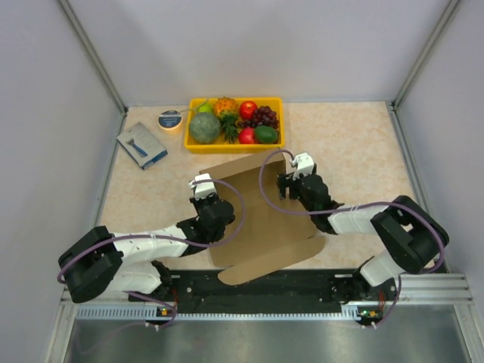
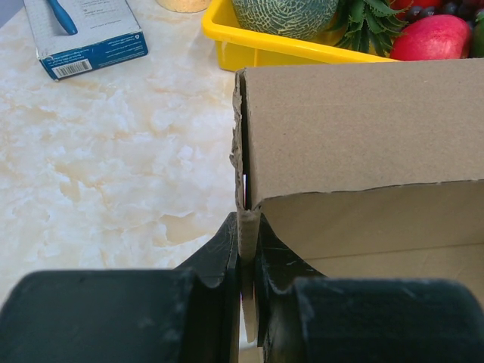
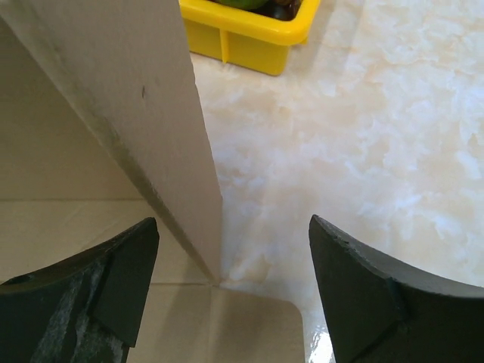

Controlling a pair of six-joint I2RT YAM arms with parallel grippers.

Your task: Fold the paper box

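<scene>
The paper box (image 1: pixel 257 212), plain brown corrugated cardboard, lies half-formed in the middle of the table, its far panel raised and a flap reaching the near edge. My left gripper (image 1: pixel 206 198) is at its left side. In the left wrist view this gripper (image 2: pixel 248 227) is shut on the thin upright side wall of the box (image 2: pixel 363 128). My right gripper (image 1: pixel 291 181) is at the box's right side. In the right wrist view it (image 3: pixel 233 223) stands open astride the right upright wall (image 3: pixel 113 98), neither finger touching the cardboard.
A yellow tray (image 1: pixel 227 147) of plastic fruit stands just behind the box, also seen as the tray (image 2: pixel 249 41) (image 3: pixel 249 34) in both wrist views. A blue-and-grey packet (image 1: pixel 141 145) (image 2: pixel 83 34) and a tape roll (image 1: pixel 170 119) lie at the back left.
</scene>
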